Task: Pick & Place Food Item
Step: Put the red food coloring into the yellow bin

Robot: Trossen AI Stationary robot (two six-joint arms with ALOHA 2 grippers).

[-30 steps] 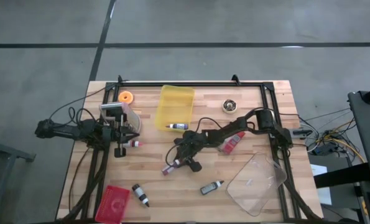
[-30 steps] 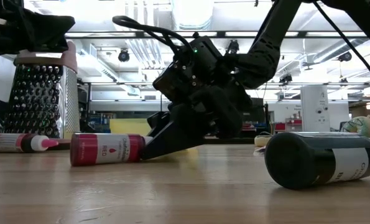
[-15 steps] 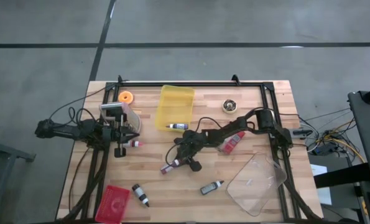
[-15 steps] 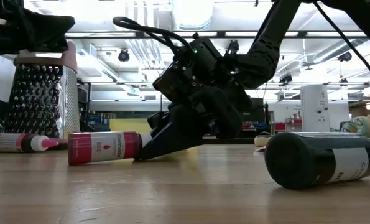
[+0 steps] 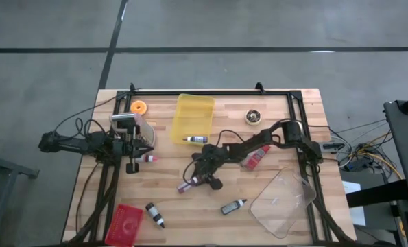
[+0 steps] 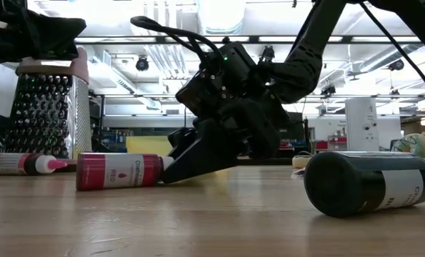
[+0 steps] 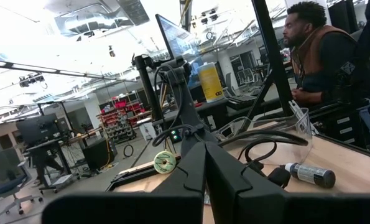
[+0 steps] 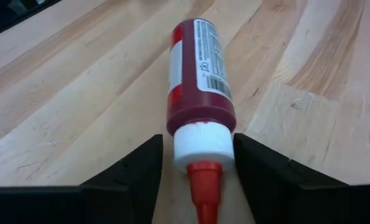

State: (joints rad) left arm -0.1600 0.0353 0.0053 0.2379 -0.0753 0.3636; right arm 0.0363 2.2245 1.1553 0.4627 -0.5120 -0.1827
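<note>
Pale wooden planks form the tabletop (image 5: 272, 185), which is seen from above in the middle of a grey concrete floor. Near the centre of the high view, a small red food-colouring bottle with a white collar and red nozzle (image 8: 199, 99) is seen lying on its side. The right gripper (image 5: 202, 177) is lowered to the wood at the bottle's cap end. In the right wrist view its two dark fingers (image 8: 131, 173) are set on either side of the white collar, close beside it with narrow gaps showing, so the fingers are parted around the neck and not pressed on it. In the low view the bottle (image 6: 119, 171) is shown flat on the wood left of centre.

At the left of the high view the left gripper (image 5: 130, 146) is parked with its fingers pressed together, beside a metal box grater (image 6: 44, 114). A yellow plastic bin (image 5: 193, 116) is placed at upper centre, a clear plastic tray (image 5: 282, 202) at lower right, and a dark bottle with a white label (image 6: 373, 182) is seen lying at the right of the low view.
</note>
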